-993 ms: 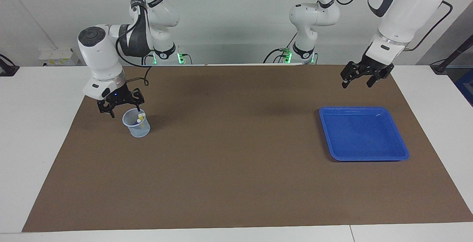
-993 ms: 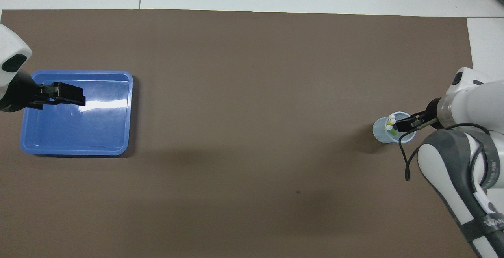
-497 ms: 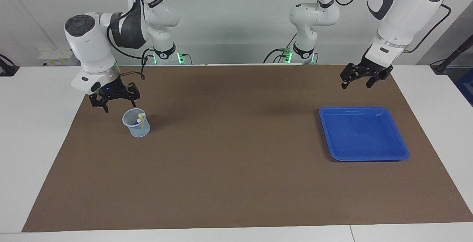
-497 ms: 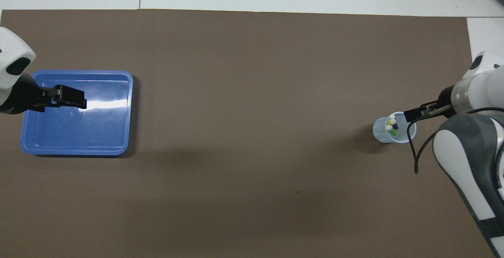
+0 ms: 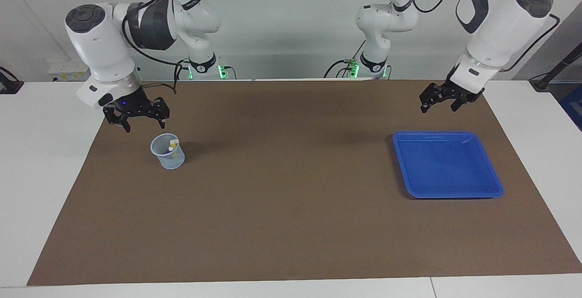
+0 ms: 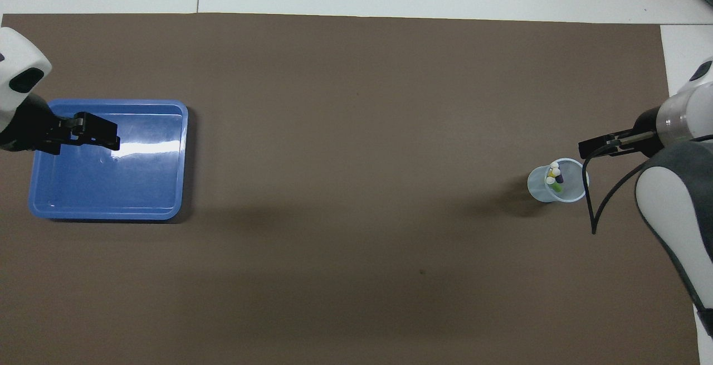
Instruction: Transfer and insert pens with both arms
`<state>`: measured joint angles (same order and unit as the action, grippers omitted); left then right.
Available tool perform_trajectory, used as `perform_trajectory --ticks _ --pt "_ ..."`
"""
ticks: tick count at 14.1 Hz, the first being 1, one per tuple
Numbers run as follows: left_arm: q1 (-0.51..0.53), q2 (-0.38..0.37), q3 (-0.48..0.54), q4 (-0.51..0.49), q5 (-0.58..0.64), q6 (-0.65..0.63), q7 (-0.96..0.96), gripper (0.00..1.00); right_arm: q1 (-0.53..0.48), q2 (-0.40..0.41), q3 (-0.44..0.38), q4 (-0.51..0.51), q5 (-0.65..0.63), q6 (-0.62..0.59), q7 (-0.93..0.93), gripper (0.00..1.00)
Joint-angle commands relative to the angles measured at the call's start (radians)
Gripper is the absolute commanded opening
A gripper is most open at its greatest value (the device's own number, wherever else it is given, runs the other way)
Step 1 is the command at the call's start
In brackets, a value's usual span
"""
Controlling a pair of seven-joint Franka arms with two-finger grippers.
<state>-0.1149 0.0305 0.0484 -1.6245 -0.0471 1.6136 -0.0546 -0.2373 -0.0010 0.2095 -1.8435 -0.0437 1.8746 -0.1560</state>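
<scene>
Over the last second the right gripper had pulled up and away from the cup, drifting toward the right arm's end of the surface, so it was no longer over the rim. Its fingers were spread wide with nothing in them. The left gripper had barely budged; it hung over the blue tray, fingers also wide apart and empty.

The pens were all standing in the clear cup, pale cap ends poking up. The overhead view showed lime green, yellow and a dark one bunched together. The tray had nothing left in it.

So it looked pretty much finished: every pen transferred and dropped in, and the right arm just backing off. All that seemed left was getting the arms parked.
</scene>
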Motion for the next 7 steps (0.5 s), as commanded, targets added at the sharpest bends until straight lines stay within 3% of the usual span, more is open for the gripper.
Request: perform_trajectory --ticks 1,4,7 --pt "-0.002 0.000 0.010 0.002 0.012 -0.015 0.013 1.00 0.003 0.032 0.004 0.088 0.019 -0.075 0.021 1.00" --pt "0.026 -0.007 -0.021 -0.037 0.007 0.074 0.010 1.00 0.050 0.032 -0.024 0.148 0.022 -0.164 0.024 1.00" --pt "-0.006 -0.014 -0.012 -0.031 0.007 0.083 0.009 1.00 0.189 0.032 -0.175 0.185 0.033 -0.224 0.029 1.00"
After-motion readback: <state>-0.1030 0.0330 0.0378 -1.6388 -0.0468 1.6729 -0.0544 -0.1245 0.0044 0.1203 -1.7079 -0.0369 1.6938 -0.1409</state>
